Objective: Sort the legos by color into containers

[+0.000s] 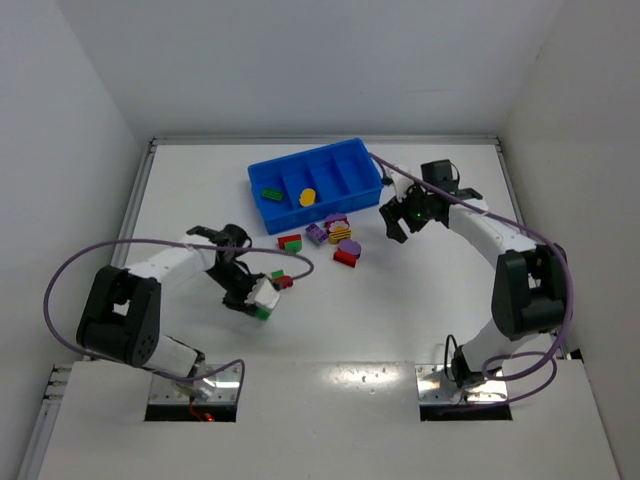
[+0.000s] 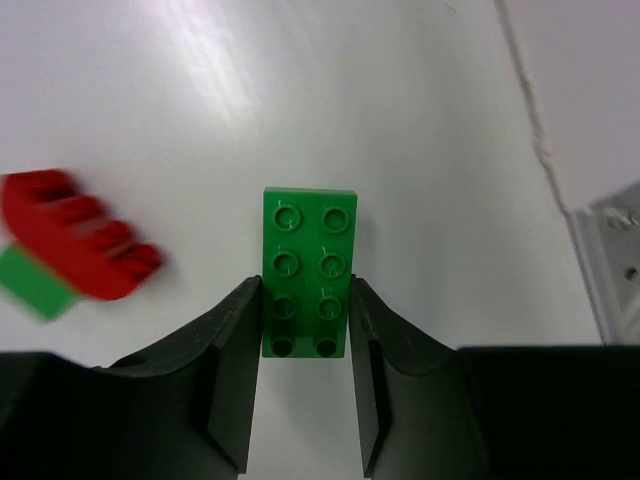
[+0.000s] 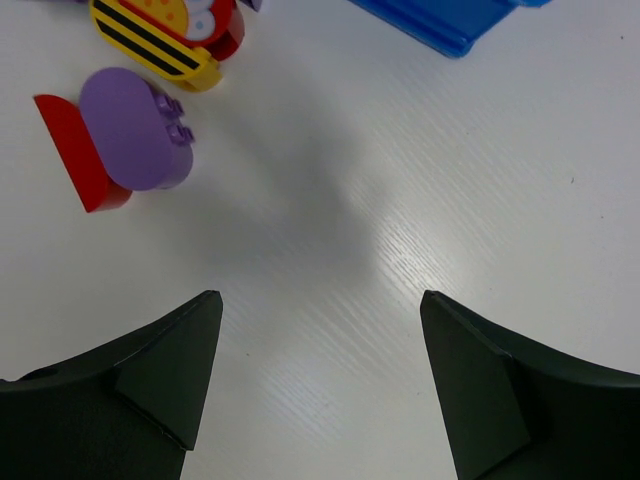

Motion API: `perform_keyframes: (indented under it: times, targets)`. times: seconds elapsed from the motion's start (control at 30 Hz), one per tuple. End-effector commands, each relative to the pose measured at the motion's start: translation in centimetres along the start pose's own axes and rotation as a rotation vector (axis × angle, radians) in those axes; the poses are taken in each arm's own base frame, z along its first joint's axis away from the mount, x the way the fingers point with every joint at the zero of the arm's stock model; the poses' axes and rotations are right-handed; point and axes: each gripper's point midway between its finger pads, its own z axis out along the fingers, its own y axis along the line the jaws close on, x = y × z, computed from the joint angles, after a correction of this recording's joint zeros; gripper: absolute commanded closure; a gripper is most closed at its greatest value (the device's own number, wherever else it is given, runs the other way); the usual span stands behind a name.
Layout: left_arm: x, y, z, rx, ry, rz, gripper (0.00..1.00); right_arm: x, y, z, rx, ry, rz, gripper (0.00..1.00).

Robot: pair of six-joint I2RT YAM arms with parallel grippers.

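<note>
My left gripper (image 1: 258, 303) is shut on a green lego (image 2: 308, 270), its jaws pressed against the brick's long sides (image 2: 305, 287). That lego also shows in the top view (image 1: 263, 313). A red lego (image 2: 75, 245) lies blurred to its left, near the gripper (image 1: 283, 282). My right gripper (image 1: 393, 222) is open and empty over bare table (image 3: 320, 312), right of a pile of legos. A purple lego (image 3: 135, 140) rests on a red one (image 3: 65, 150). The blue tray (image 1: 350, 160) holds a green lego (image 1: 271, 194) and a yellow one (image 1: 307, 197).
The pile in front of the tray includes a red and green piece (image 1: 290, 241), a purple one (image 1: 316, 233) and a yellow striped one (image 3: 150, 40). The tray's corner (image 3: 450, 20) is just beyond my right gripper. White walls enclose the table.
</note>
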Motion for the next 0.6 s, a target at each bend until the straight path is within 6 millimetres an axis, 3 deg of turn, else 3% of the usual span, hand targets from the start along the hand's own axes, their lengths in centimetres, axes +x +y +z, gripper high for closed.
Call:
perform_keyframes:
  times: [0.0, 0.03, 0.07, 0.13, 0.17, 0.2, 0.27, 0.3, 0.37, 0.4, 0.57]
  targets:
    - [-5.0, 6.6, -3.5, -0.203, -0.195, -0.098, 0.72, -4.4, -0.1, -0.9, -0.043, -0.129, 0.0, 0.19]
    - [-5.8, 7.9, -4.2, -0.231, -0.236, -0.159, 0.73, -5.0, 0.2, -1.2, -0.053, -0.155, 0.017, 0.19]
    - [-6.5, 8.9, -4.8, -0.241, -0.294, -0.334, 0.76, -5.7, 1.2, -1.3, -0.102, -0.186, 0.068, 0.19]
    - [-9.1, 13.3, -7.9, -0.337, -0.434, -0.412, 0.78, -7.8, 1.8, -2.0, -0.15, -0.244, 0.1, 0.19]
    - [-9.9, 14.1, -8.7, -0.329, -0.503, -0.577, 0.78, -8.8, 2.9, -2.2, -0.225, -0.279, 0.143, 0.19]
    - [-10.8, 16.5, -9.9, -0.375, -0.576, -0.583, 0.78, -9.1, 3.5, -2.0, -0.272, -0.285, 0.17, 0.19]
    - [-12.1, 18.2, -12.0, -0.372, -0.707, -0.775, 0.79, -11.4, 4.9, -3.0, -0.389, -0.346, 0.205, 0.19]
    - [-12.4, 20.1, -13.7, -0.426, -0.769, -0.759, 0.79, -12.3, 5.1, -3.3, -0.419, -0.367, 0.217, 0.19]
    - [-13.2, 21.1, -15.4, -0.415, -0.884, -0.907, 0.79, -14.1, 5.4, -4.3, -0.482, -0.439, 0.232, 0.19]
    - [-13.6, 22.1, -17.1, -0.458, -0.955, -0.854, 0.8, -15.2, 5.8, -5.0, -0.524, -0.473, 0.256, 0.19]
    - [-15.4, 23.6, -20.3, -0.356, -1.182, -1.008, 0.81, -16.9, 6.8, -5.6, -0.662, -0.504, 0.37, 0.19]
